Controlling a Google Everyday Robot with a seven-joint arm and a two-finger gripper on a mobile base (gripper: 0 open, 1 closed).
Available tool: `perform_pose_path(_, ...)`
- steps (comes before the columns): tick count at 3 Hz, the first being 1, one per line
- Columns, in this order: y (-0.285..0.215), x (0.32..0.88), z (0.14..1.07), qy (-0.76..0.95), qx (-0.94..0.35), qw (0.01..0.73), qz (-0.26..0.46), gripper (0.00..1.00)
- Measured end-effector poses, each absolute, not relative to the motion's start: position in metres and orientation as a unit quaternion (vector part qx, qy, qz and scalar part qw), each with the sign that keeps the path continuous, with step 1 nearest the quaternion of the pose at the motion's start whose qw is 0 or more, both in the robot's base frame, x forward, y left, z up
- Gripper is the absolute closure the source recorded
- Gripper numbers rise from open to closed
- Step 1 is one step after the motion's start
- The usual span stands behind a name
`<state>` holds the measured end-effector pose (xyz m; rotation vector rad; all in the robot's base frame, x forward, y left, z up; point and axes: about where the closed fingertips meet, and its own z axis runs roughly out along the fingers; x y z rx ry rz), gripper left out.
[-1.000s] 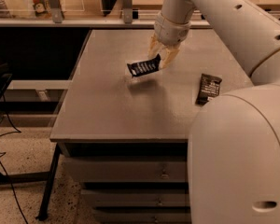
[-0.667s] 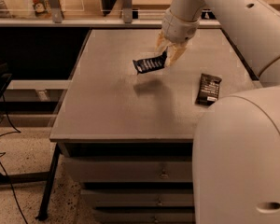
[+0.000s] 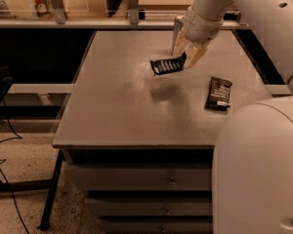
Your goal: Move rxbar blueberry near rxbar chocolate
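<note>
The rxbar blueberry (image 3: 167, 65) is a slim dark navy bar with white lettering, held in the air above the grey table (image 3: 117, 106), its shadow on the top below it. My gripper (image 3: 188, 57) is shut on its right end and hangs from the white arm at the upper right. The rxbar chocolate (image 3: 219, 93) is a black-brown bar lying flat on the table to the right, below and to the right of the gripper, apart from the held bar.
A silver can (image 3: 178, 28) stands at the table's back edge, just behind the gripper. A rail with posts (image 3: 132, 6) runs along the back. The robot's white body (image 3: 259, 169) fills the lower right. Cables (image 3: 5, 169) lie on the floor at left.
The gripper has carried the blueberry bar to the right and slightly higher, closer to the chocolate bar. The chocolate bar has not moved.
</note>
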<state>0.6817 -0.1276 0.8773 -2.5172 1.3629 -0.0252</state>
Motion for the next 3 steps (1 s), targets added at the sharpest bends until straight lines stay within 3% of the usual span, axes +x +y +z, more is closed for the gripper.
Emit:
perform_pose_path(2,-0.155,0.674,0.885,0.490,-0.860,0.143,-0.014,1.00)
perform_pose_path(3,-0.166,0.671,0.888,0.498,-0.855,0.143,-0.016,0.83)
